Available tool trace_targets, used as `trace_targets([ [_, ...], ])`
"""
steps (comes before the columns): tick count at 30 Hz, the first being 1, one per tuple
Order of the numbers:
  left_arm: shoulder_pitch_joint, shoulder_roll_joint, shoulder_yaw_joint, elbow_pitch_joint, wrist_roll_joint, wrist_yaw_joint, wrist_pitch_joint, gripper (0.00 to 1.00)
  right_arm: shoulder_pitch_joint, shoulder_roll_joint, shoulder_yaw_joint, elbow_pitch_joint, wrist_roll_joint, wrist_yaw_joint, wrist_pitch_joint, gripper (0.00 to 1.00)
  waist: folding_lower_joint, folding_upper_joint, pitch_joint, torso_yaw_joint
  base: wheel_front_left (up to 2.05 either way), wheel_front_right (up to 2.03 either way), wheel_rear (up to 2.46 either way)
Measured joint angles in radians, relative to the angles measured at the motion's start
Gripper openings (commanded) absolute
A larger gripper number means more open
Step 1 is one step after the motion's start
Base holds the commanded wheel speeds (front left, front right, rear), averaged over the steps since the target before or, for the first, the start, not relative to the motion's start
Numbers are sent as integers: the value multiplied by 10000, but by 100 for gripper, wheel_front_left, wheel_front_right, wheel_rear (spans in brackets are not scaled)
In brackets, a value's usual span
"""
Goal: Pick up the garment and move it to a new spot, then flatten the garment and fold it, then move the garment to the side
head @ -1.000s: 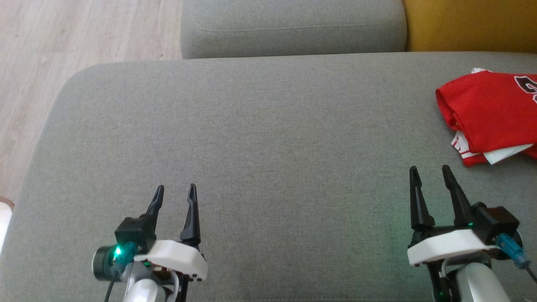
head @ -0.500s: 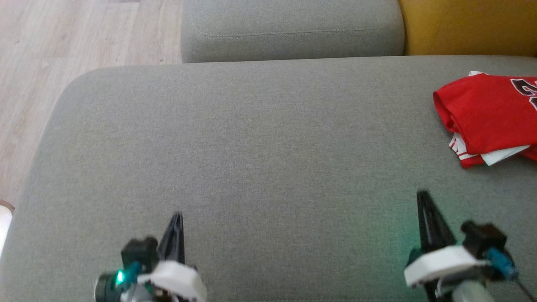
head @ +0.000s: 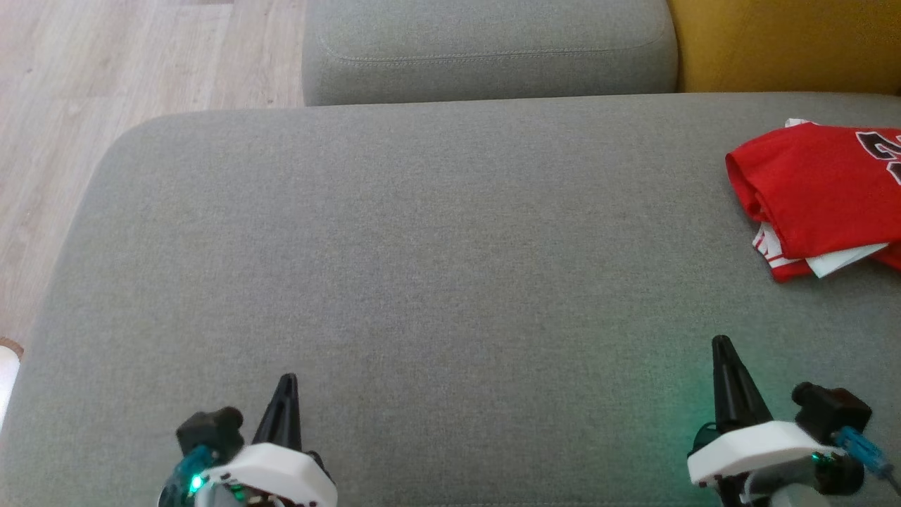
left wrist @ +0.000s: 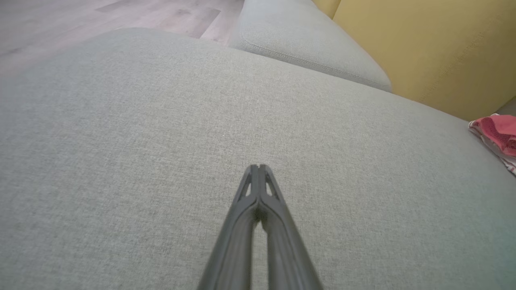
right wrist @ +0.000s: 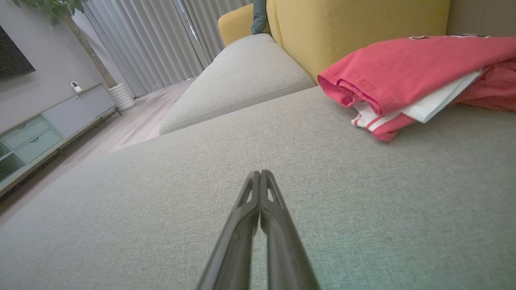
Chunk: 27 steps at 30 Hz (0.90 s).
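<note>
Red garment (head: 820,186) lying bunched, seemingly folded, at the far right of the grey sofa cushion (head: 422,246), partly cut off at the head view's edge, left gripper (head: 286,382) pinched closed and empty, right gripper (head: 721,345) likewise closed, empty, near the garment, not touching.

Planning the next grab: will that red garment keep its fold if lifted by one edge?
Probably floppy: the red garment sags in soft rolls at its edge. Likely unfolds, since white layers poke out loosely underneath. May drag on the woven cushion.
</note>
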Motion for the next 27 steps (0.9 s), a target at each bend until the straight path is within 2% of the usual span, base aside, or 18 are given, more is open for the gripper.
trace_targets([
  [27, -226, 46, 652, -186, -3200, -550, 652, 0, -76, 0, -368, -249, 3212, 0, 780, 0, 0, 0, 10, -37, 0, 0, 0],
])
